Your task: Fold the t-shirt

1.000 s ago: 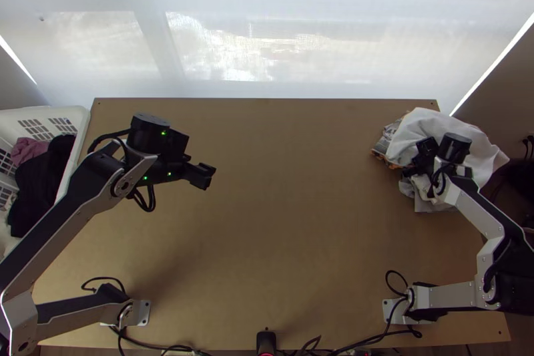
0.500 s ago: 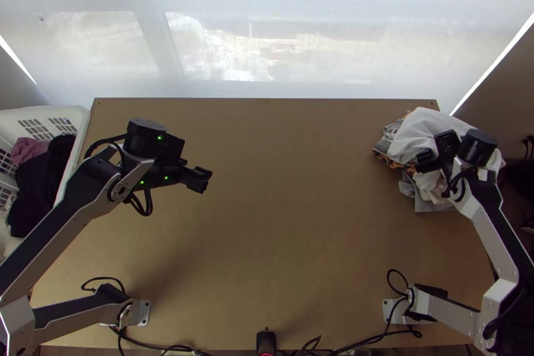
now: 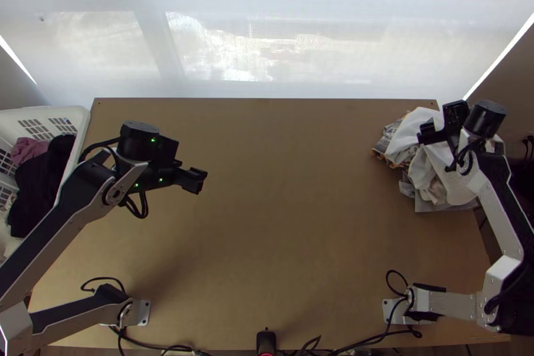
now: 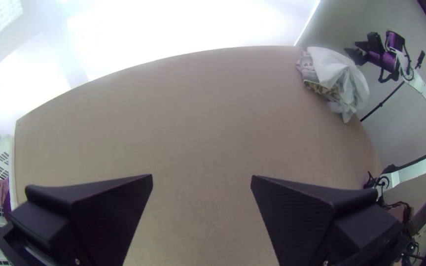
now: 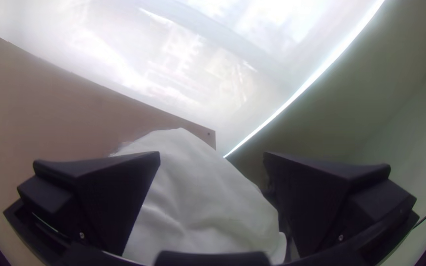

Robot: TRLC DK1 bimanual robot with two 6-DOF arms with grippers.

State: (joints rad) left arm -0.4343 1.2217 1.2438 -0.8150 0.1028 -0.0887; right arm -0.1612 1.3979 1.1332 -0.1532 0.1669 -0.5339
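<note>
Right gripper (image 5: pixel 212 156) has slid up the top view's right side, gaping like the left gripper (image 4: pixel 201 178), so we'd pinch the white cloth (image 5: pixel 198 197) (probably light, floppy) by a loose fold.

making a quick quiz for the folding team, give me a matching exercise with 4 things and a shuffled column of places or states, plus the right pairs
Things
1. laundry basket
2. white cloth
3. left gripper
4. right gripper

Places and states
A. open, at the table's right end
B. bunched near the far right corner
C. open, over the table's left part
D. beside the table's left edge, clothes inside

Pairs: 1-D, 2-B, 3-C, 4-A
</note>
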